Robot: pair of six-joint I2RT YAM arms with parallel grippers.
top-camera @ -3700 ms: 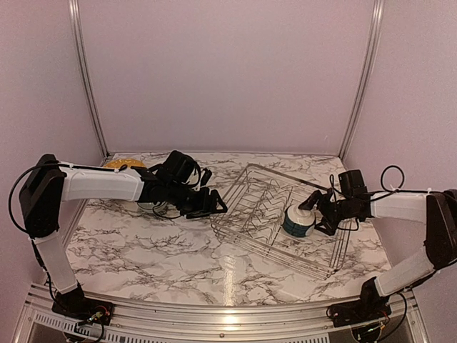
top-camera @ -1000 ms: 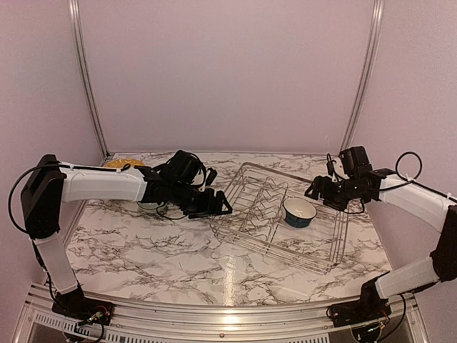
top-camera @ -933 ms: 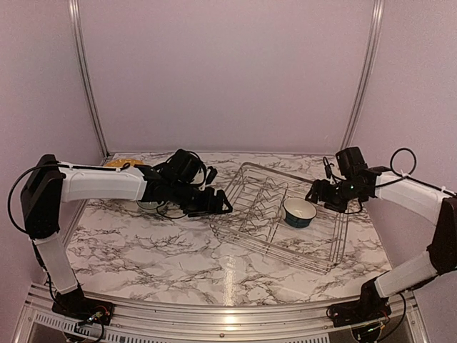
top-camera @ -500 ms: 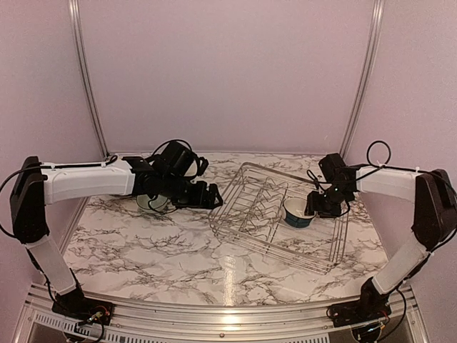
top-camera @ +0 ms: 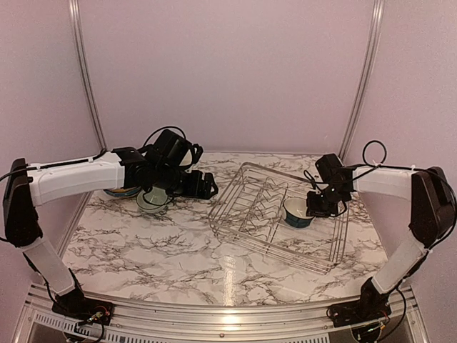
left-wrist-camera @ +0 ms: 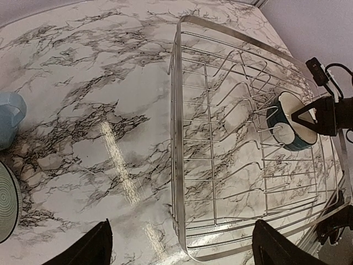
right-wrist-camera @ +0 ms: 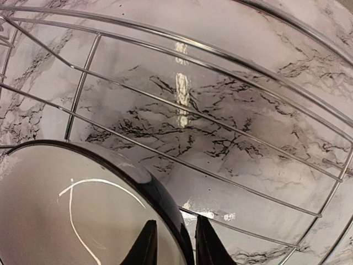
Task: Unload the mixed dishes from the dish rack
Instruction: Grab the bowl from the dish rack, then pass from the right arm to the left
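The silver wire dish rack [top-camera: 257, 223] stands right of the table's middle. In its right half sits one dark-and-white bowl [top-camera: 296, 213], upright. My right gripper [top-camera: 318, 207] is closing on that bowl's right rim; in the right wrist view its fingertips [right-wrist-camera: 146, 247] straddle the dark rim of the bowl [right-wrist-camera: 71, 210], one inside and one outside. My left gripper [top-camera: 207, 189] hovers open and holds nothing, left of the rack. In the left wrist view the rack [left-wrist-camera: 175, 138] and the bowl [left-wrist-camera: 292, 130] lie ahead of my left gripper [left-wrist-camera: 185, 248].
On the marble at the left stand a second bowl [top-camera: 152, 200] and, partly under my left arm, stacked plates [top-camera: 120, 191]. The left wrist view shows a light blue mug [left-wrist-camera: 8, 124] and that bowl's ringed inside [left-wrist-camera: 5, 204] at its left edge.
My right gripper came down onto the bowl's right rim and began to close on it. My left arm drew back to the left, away from the rack, with its jaws wide.
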